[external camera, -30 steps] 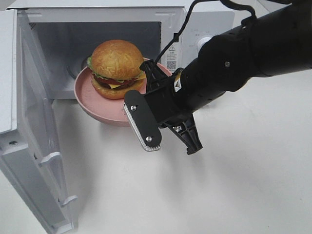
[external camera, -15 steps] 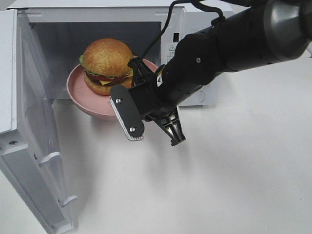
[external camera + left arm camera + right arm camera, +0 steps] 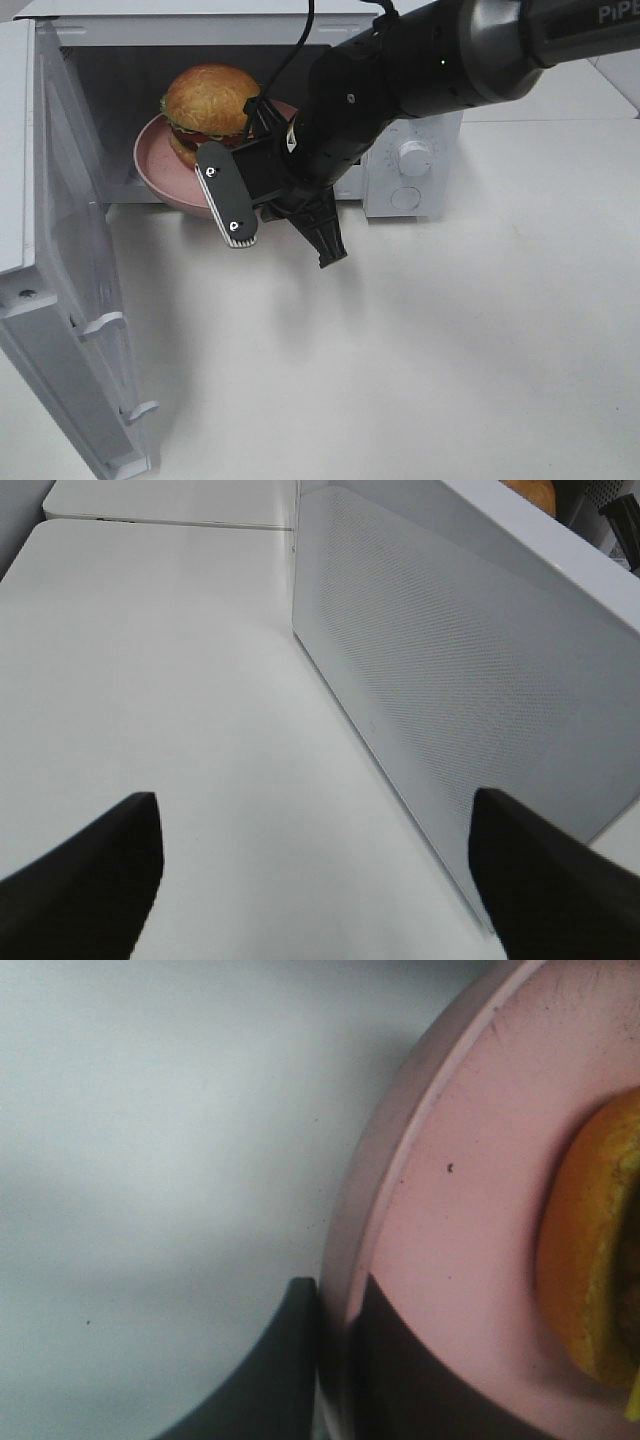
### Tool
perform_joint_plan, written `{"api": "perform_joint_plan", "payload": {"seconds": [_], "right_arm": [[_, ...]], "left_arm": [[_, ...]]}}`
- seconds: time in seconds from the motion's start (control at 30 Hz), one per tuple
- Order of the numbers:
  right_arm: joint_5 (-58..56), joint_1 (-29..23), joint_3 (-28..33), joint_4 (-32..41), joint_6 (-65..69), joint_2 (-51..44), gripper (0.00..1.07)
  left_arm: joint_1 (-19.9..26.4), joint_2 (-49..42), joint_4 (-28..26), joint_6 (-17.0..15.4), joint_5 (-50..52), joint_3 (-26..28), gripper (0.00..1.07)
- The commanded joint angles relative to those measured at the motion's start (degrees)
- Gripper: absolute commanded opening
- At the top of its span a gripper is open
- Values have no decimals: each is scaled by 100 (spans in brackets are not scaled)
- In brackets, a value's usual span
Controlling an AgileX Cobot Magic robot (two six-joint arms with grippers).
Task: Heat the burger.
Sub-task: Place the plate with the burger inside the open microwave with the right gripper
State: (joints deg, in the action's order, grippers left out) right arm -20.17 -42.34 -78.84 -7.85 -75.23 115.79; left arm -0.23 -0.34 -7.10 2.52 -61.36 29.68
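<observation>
From the high camera, the microwave point(image 3: 410, 90) stands with its door point(image 3: 70, 250) swung wide open, which leaves its cavity free to load. The burger point(image 3: 208, 100) sits upright on a pink plate point(image 3: 158, 172) right at the microwave's mouth: the far part of the plate is inside the cavity and the near edge hangs over the sill. The right gripper point(image 3: 262, 116) reaches across in front of the microwave's knob point(image 3: 415, 157) and meets the plate at the rim nearest that panel. Holding the rim rather than the bun lets the arm carry the food without squashing it. By my reading, the step in hand is sliding the plate fully inside. The door cannot shut until the plate clears the sill and the arm backs away from it.

In the left wrist view, the left gripper point(image 3: 312, 800) hangs over the bare table point(image 3: 150, 660) just outside the microwave's door point(image 3: 450, 680). Its jaws are spread wide and hold nothing. That spot looks like a waiting post for pushing the door closed.

In the right wrist view, the two dark fingers point(image 3: 270, 1380) are closed on the plate's rim point(image 3: 375, 1190), one on either face of it. The burger point(image 3: 590, 1260) lies well in from that edge, untouched. Whether the pale surface under the plate is the microwave's floor or the table I cannot tell.
</observation>
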Motion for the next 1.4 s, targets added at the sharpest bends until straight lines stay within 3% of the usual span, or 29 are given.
{"api": "perform_joint_plan", "payload": {"seconds": [0.03,0.5,1.4], "right_arm": [[103,23,-447,-115,172,143,0],[-258,23,-1593,-298,636,739,0],[-458,344,-2888,-859,1077,1570,0]], "left_arm": [[-17,-103,-40,-11,-11,-6,77],[-17,-103,-40,-11,-11,-6,77],[-17,-103,-34,-11,-11,-6,77]]}}
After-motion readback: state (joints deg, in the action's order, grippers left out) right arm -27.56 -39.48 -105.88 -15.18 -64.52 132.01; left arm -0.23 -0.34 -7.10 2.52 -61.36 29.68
